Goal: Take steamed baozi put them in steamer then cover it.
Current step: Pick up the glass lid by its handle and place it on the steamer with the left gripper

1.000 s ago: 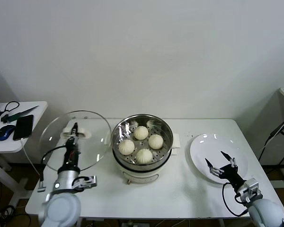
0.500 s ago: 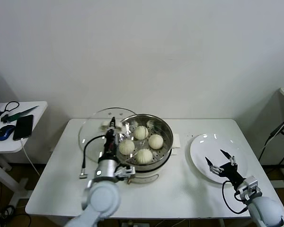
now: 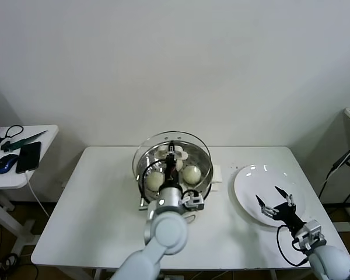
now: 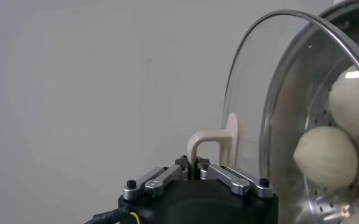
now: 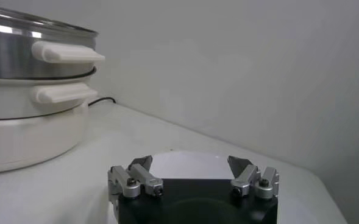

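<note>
So we're looking at the big shiny stainless-steel steamer (image 3: 174, 175) with white side handles, sitting mid-way along the white table (image 3: 99, 210). The small round cream-white baozi (image 3: 191, 174) are sitting inside it on the perforated tray. The left end effector (image 3: 172, 156) is hovering right over the steamer, clamped tight on the white handle (image 4: 219, 143) of the round glass lid (image 3: 172, 153), which is hanging tilted just above the rim. The right end effector (image 3: 275, 205) is idling well off to the steamer's right, fingers spread wide and holding nothing, above the flat white plate (image 3: 251, 181).
</note>
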